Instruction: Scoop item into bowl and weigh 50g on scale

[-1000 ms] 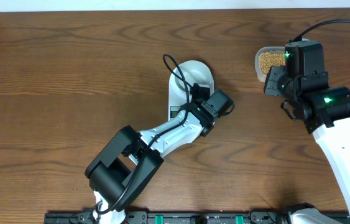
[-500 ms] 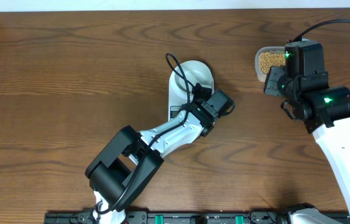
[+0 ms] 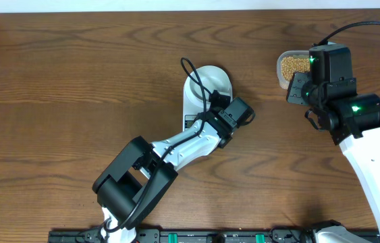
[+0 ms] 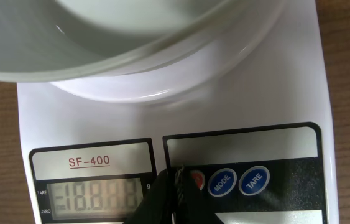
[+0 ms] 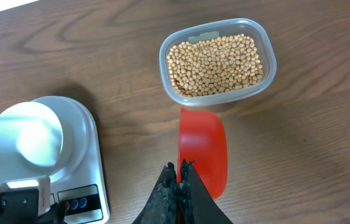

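The white scale (image 4: 286, 93) carries the pale bowl (image 4: 131, 37), and nothing shows inside the bowl (image 5: 25, 140). My left gripper (image 4: 178, 176) is shut, with its tips down on the scale's panel at the left edge of the red button (image 4: 198, 180). The display (image 4: 94, 194) shows every segment lit. The tan beans (image 5: 215, 59) fill a clear tub (image 5: 269, 74) on the right. My right gripper (image 5: 179, 167) is shut on the red scoop (image 5: 204, 149), which juts forward from it just short of the tub.
Blue MODE (image 4: 222, 182) and TARE (image 4: 254, 181) buttons sit right of the left fingertips. In the overhead view the scale (image 3: 190, 101) is mid-table and the bean tub (image 3: 294, 65) at the back right, partly under the right arm. Bare wood lies between them.
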You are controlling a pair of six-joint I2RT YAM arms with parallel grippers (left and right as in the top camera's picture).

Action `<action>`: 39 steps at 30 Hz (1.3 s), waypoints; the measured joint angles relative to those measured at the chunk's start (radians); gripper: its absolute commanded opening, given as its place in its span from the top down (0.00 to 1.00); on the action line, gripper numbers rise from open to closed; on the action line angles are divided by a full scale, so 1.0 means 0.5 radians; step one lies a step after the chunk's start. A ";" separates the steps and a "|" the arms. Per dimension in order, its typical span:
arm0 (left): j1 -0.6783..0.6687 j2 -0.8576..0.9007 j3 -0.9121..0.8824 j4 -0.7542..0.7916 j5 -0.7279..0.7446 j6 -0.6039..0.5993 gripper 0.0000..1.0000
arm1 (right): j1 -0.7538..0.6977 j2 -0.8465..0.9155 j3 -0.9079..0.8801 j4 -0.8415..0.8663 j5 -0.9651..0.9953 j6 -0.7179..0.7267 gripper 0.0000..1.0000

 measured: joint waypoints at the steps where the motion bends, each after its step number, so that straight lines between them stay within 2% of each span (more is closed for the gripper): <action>1: 0.000 0.000 0.000 0.000 0.000 0.000 0.93 | 0.000 0.000 -0.001 0.000 0.000 0.000 0.99; 39: 0.000 -0.023 0.000 0.008 0.073 -0.001 0.93 | 0.000 0.000 0.000 -0.008 0.001 -0.017 0.99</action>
